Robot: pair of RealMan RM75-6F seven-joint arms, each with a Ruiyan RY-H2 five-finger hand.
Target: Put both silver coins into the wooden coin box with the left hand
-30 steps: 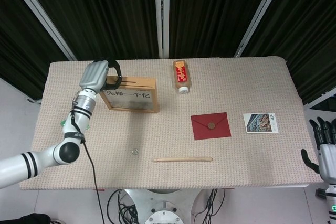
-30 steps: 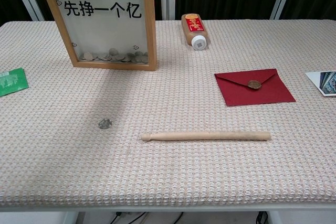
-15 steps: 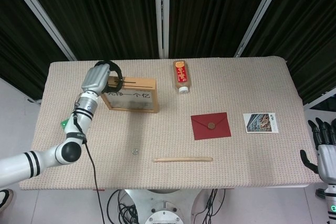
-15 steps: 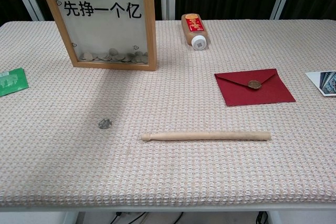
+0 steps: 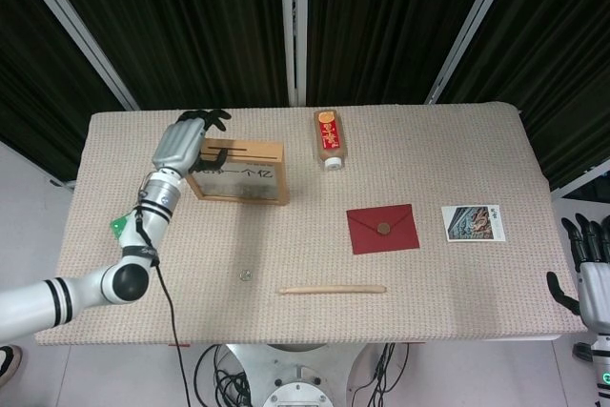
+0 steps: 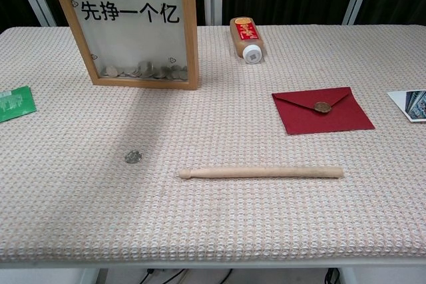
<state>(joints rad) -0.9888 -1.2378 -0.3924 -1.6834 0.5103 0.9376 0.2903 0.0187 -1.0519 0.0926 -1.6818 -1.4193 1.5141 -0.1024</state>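
Note:
The wooden coin box [image 5: 238,175] stands upright at the back left, its glass front showing several coins at the bottom [image 6: 141,70]. My left hand [image 5: 184,143] hovers over the box's left top end by the slot, fingers spread and lifted; I see no coin in it. One silver coin [image 5: 247,274] lies on the cloth in front of the box, also in the chest view [image 6: 133,156]. My right hand [image 5: 591,278] hangs off the table's right front corner, fingers apart and holding nothing. The chest view shows neither hand.
A bottle [image 5: 328,137] lies to the right of the box. A red envelope [image 5: 382,229] and a picture card [image 5: 471,223] sit to the right. A wooden stick [image 5: 332,289] lies near the front edge, and a green card [image 5: 118,226] at the left edge.
The left hand's fingers, curled at the box's slot a second ago, have spread and lifted, and the hand shifted slightly right. The coin on the cloth and the right hand have not moved.

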